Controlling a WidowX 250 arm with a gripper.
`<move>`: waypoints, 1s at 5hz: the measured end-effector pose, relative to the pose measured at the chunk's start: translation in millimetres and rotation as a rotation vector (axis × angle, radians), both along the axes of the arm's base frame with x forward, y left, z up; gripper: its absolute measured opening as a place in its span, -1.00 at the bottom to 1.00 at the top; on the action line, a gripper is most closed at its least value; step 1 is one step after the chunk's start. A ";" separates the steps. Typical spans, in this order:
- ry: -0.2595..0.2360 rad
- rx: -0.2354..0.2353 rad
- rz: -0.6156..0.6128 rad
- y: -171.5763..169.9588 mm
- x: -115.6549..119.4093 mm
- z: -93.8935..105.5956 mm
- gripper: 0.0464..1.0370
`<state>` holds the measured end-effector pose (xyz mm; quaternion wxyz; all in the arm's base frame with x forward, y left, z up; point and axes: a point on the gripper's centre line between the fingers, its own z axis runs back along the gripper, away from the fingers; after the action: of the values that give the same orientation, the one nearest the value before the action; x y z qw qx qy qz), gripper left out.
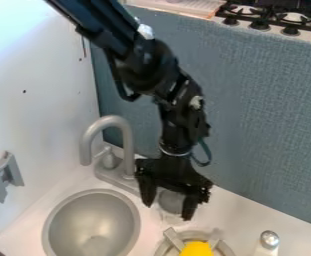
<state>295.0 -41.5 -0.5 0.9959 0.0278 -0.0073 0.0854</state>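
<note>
- Yellow item point(196, 249) nearest you, at the bottom edge, inside a grey pronged ring point(174, 239); exact type unclear.
- Your claw point(169, 204) hangs above the counter point(241, 212), tips pointing down, spread wide, no clear grip on anything.
- Small grey round piece point(171, 201) sits between or just behind the tips; depth and contact can't be told.
- Faucet point(126, 142) is just beside the claw; sink basin point(91, 225) at lower left, silver-topped shaker point(269, 241) at lower right.
- Risk: drift sideways and you could knock the faucet.
- Risk: drop too low and a tip could hit the ring's prongs or shove the round piece, depth being hard to judge.
</note>
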 end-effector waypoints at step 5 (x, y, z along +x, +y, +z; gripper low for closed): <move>-0.048 -0.026 0.090 49.9 50.1 -74.8 0.93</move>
<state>345.1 8.4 -75.3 0.9909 0.0131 -0.0291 0.1308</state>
